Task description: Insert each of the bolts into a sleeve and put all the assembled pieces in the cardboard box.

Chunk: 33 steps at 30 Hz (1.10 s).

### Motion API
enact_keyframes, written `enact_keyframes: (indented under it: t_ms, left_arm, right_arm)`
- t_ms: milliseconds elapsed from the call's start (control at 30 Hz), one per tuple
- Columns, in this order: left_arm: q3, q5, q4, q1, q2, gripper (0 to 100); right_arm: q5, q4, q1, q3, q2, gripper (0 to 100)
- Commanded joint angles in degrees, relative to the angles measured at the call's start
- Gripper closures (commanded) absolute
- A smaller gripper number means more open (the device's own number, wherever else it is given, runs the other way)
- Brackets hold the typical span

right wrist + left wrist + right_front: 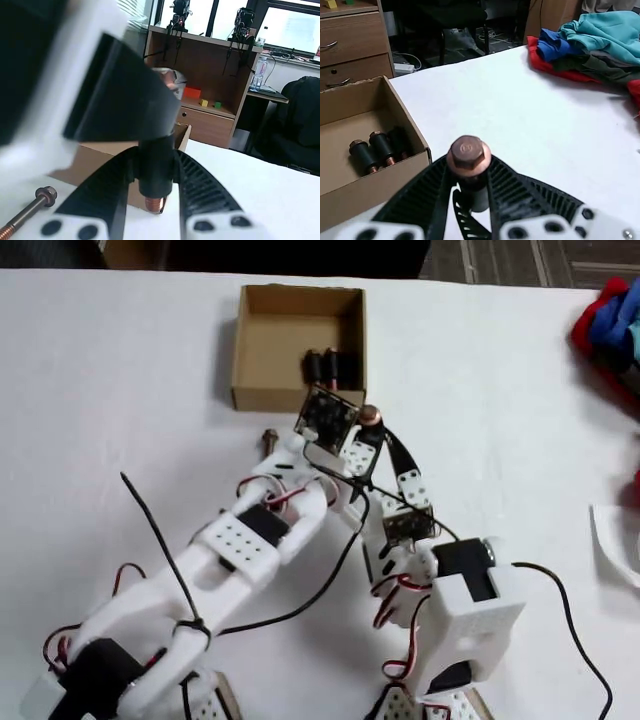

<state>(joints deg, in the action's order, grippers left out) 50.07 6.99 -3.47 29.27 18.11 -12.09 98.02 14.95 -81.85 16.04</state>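
Claw (469, 164) on bolt (469, 150), assemblies (372, 150) in box (370, 190)

Left half of the cardboard box (275, 340) floor lies open; assembled pieces (322, 365) fill its near right corner. A loose bolt (268, 439) lies just before the near wall, seemingly not touching.

Assembled pieces (375, 150) in the box (285, 350) — bolt (269, 439) just outside.

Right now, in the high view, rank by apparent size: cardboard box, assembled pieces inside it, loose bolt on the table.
1. cardboard box
2. assembled pieces, as a cluster
3. loose bolt; an arm hides part of it, so second versus third is unsure
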Motion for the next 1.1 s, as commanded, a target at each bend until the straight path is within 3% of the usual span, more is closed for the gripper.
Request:
enact_keyframes:
  t_ms: [0,133,333,700,1067]
  left_arm:
    - [-0.40,-0.18,1.05,-1.67,1.23,98]
    - [-0.40,-1.32,0.79,-1.67,1.23,95]
    - [-0.40,-6.42,0.79,-1.67,1.23,79]
    - [-0.40,-6.68,-6.24,-2.55,1.58,79]
    - [-5.23,-6.68,-6.15,-4.22,3.52,79]
  right_arm:
    - [-0.44,1.89,-0.31,0.35,-0.57,97.9]
    - [-0.44,1.89,-0.31,0.35,-0.57,97.9]
    - [-0.44,1.89,-0.31,0.35,-0.57,97.9]
    - [-0.44,1.89,-0.31,0.35,-0.57,97.9]
    - [-0.44,1.80,-0.31,0.35,-0.57,97.9]
